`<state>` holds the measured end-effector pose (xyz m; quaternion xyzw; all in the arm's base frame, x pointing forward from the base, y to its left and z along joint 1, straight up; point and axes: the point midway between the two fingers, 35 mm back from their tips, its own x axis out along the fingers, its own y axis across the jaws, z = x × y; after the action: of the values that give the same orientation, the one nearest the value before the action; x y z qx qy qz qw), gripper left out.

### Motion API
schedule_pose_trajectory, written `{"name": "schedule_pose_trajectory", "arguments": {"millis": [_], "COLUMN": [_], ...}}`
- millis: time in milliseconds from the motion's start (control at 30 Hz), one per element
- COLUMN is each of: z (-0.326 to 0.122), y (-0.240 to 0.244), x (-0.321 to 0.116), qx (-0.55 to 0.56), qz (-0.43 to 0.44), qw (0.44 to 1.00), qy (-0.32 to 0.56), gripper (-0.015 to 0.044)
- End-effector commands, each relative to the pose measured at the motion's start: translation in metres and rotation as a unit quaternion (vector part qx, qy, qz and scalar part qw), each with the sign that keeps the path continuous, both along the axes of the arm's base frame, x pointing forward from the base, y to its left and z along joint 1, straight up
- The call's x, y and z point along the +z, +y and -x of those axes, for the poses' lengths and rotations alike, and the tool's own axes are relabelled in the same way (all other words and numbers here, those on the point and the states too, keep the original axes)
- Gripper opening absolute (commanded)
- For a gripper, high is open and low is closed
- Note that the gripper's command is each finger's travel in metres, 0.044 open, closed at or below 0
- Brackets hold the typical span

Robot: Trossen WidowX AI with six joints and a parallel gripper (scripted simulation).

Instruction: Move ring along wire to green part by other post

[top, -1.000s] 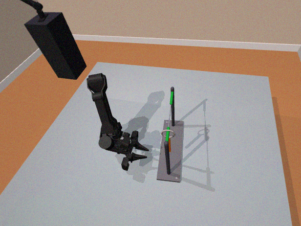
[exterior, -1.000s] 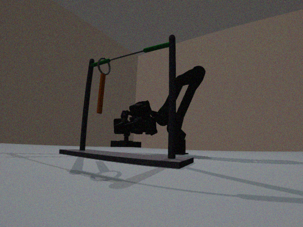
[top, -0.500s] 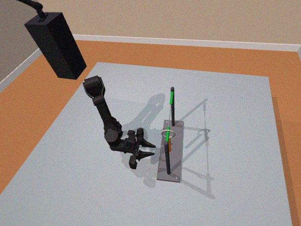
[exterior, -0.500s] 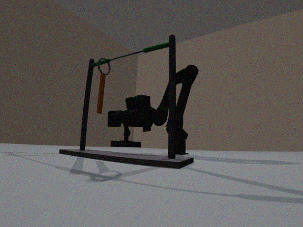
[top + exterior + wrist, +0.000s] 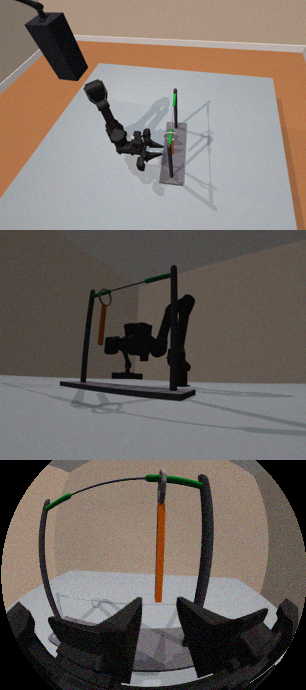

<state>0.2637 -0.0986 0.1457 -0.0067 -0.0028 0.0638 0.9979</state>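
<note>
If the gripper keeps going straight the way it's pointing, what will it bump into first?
Most likely the orange handle: in the wrist view it hangs right ahead of the gap in the open gripper. How far apart they are is hard to judge.

Matt black pincer (image 5: 159, 150); pale metallic ring (image 5: 170, 136); matt orange handle (image 5: 102, 324); dull grey base plate (image 5: 179, 159) on a smooth, pale counter (image 5: 223, 139)

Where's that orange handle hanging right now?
In the exterior view, the orange handle hangs from the ring beside the left post, just ahead of the gripper.
</note>
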Motion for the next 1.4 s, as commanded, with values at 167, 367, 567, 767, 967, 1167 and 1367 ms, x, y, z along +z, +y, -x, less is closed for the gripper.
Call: {"name": "schedule_pose_trajectory", "arguments": {"millis": [167, 367, 567, 767, 967, 1167, 1367], "z": [-0.014, -0.023, -0.032, -0.041, -0.051, -0.06, -0.069], "y": [-0.001, -0.001, 0.0, 0.001, 0.003, 0.005, 0.007], "x": [0.002, 0.003, 0.003, 0.004, 0.003, 0.003, 0.003], "qx": [-0.002, -0.002, -0.002, -0.002, -0.002, -0.002, -0.002], "qz": [-0.001, -0.001, -0.001, -0.002, -0.002, -0.002, -0.002], "qw": [1.0, 1.0, 1.0, 1.0, 1.0, 1.0, 1.0], "qy": [-0.002, -0.003, -0.003, -0.004, -0.004, -0.004, -0.005], "gripper": [0.016, 0.016, 0.016, 0.016, 0.016, 0.016, 0.016]}}
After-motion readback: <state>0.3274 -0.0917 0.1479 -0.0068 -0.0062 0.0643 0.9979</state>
